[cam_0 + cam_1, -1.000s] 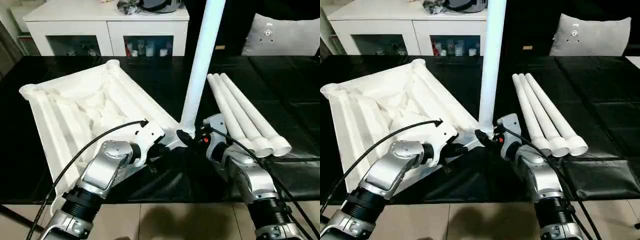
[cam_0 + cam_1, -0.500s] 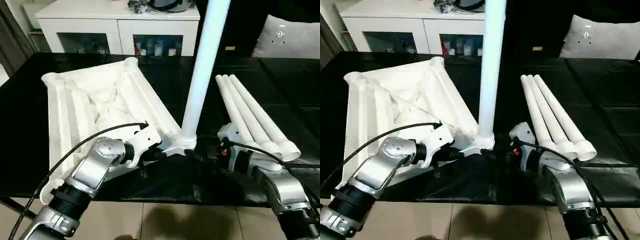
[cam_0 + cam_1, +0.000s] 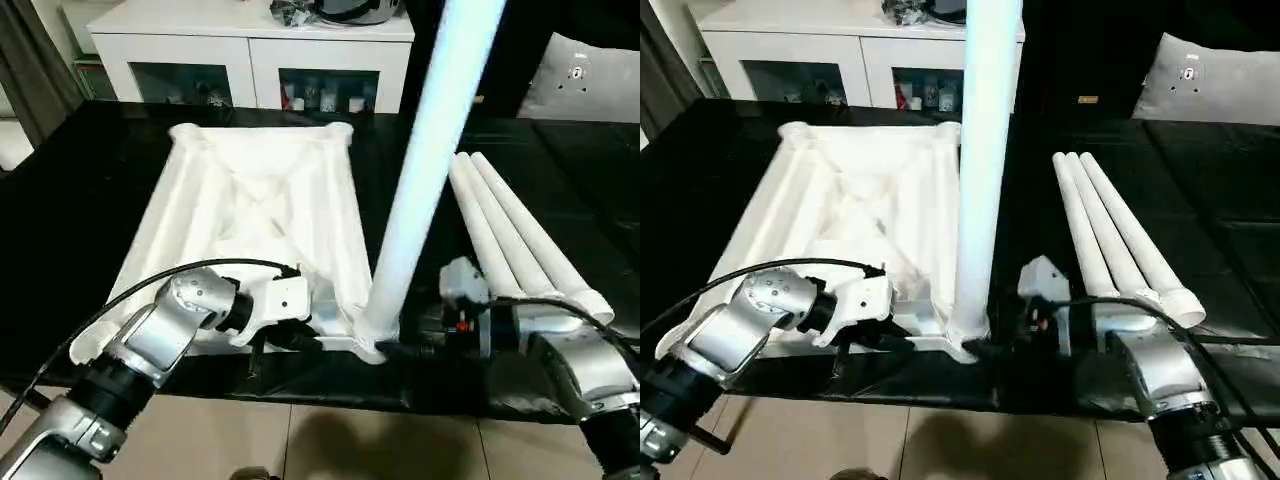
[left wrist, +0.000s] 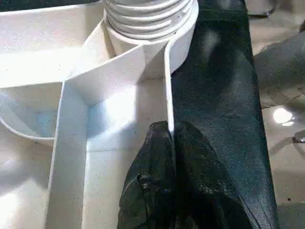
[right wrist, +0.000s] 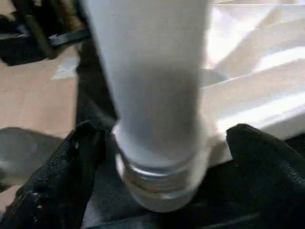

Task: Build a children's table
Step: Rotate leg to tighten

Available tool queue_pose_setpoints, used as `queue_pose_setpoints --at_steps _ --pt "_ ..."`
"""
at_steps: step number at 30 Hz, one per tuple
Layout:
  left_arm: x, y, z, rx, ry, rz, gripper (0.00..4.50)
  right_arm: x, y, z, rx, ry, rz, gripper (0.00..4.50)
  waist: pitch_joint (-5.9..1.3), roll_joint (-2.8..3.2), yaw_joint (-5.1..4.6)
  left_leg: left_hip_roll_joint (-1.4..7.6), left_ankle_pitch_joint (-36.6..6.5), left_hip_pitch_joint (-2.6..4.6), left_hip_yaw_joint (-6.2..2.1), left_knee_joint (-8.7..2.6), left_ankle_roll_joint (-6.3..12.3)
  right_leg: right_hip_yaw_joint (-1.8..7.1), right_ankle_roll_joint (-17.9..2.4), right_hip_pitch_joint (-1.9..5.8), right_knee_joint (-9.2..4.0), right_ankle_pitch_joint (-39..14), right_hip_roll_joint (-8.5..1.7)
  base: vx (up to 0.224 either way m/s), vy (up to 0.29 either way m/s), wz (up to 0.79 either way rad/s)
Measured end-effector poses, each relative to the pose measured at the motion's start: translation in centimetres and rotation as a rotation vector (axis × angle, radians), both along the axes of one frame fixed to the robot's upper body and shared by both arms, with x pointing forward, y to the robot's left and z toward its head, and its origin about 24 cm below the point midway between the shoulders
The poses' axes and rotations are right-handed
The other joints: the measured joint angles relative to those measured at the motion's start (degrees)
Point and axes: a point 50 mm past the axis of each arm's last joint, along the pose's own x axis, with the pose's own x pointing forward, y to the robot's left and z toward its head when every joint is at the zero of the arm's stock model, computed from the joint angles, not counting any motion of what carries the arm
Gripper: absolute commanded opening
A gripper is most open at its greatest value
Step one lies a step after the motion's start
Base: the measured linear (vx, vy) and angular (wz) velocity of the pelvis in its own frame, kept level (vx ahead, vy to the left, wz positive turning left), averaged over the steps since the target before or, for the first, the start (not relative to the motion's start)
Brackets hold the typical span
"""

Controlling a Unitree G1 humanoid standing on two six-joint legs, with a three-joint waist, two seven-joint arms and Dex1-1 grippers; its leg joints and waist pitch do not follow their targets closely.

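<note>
Right wrist view shows my right claw point(image 5: 157, 157) spread wide around the base of the upright leg point(image 3: 980, 180), which stands in the tabletop point(image 3: 260, 200) corner socket. My left claw point(image 4: 169, 138) pinches the tabletop's thin rim beside it; light, stiff, slick plastic, best gripped low.
</note>
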Motion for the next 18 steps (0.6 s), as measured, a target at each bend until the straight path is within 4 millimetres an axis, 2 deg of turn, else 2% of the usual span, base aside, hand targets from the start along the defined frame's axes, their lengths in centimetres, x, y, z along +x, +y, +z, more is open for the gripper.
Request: queue_pose_setpoints --at_steps 13,18 --pt "-0.03 -0.21 -0.05 -0.002 0.003 -0.035 0.0 0.02 0.82 -0.08 0.017 -0.007 0.032 3.04 -0.01 -0.01 0.03 0.0 0.01 0.0 0.0 0.01 0.01 0.0 0.0 0.0 0.04 0.0 0.0 0.0 0.0 0.0" --pt "-0.07 -0.16 -0.11 -0.014 0.016 -0.023 0.0 0.0 0.83 -0.11 0.021 0.001 0.031 2.78 -0.04 -0.1 0.0 0.0 0.01 0.0 0.02 0.02 0.01 0.01 0.0 0.0 0.05 0.0 0.0 0.0 0.0 0.0"
